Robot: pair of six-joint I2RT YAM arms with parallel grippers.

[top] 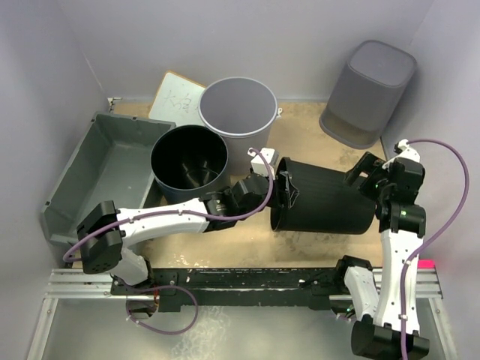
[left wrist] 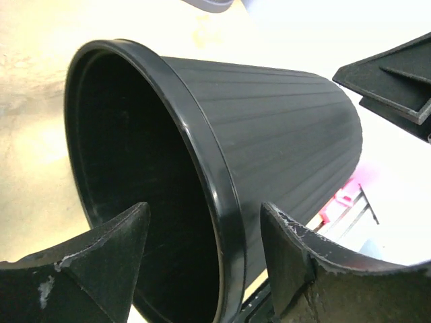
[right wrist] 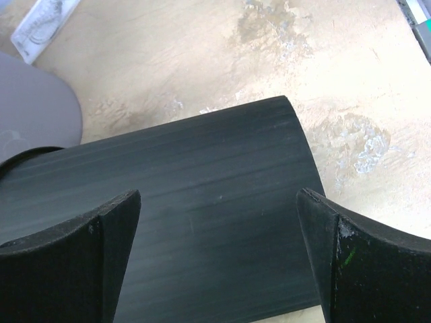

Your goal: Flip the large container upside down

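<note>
Both are standing spread: left gripper (left wrist: 202, 208) straddling the rim of the sideways bucket (top: 322, 199), right gripper (right wrist: 219, 195) hovering above; unheld, it could roll, bucket unturned.

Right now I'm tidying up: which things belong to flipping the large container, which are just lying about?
Job: tipped black bucket.
Lying about: large grey tub, upright black bucket, grey bucket, square bin, white board.

One black ribbed bucket (top: 326, 202) lies on its side on the sandy table (top: 300, 139), mouth facing left. A second black bucket (top: 189, 161) stands upright just beside a grey round bucket (top: 238, 112). A dark-grey square bin (top: 369, 91) stands rear right, and a white board (top: 176, 97) is partly hidden behind the grey bucket.
</note>
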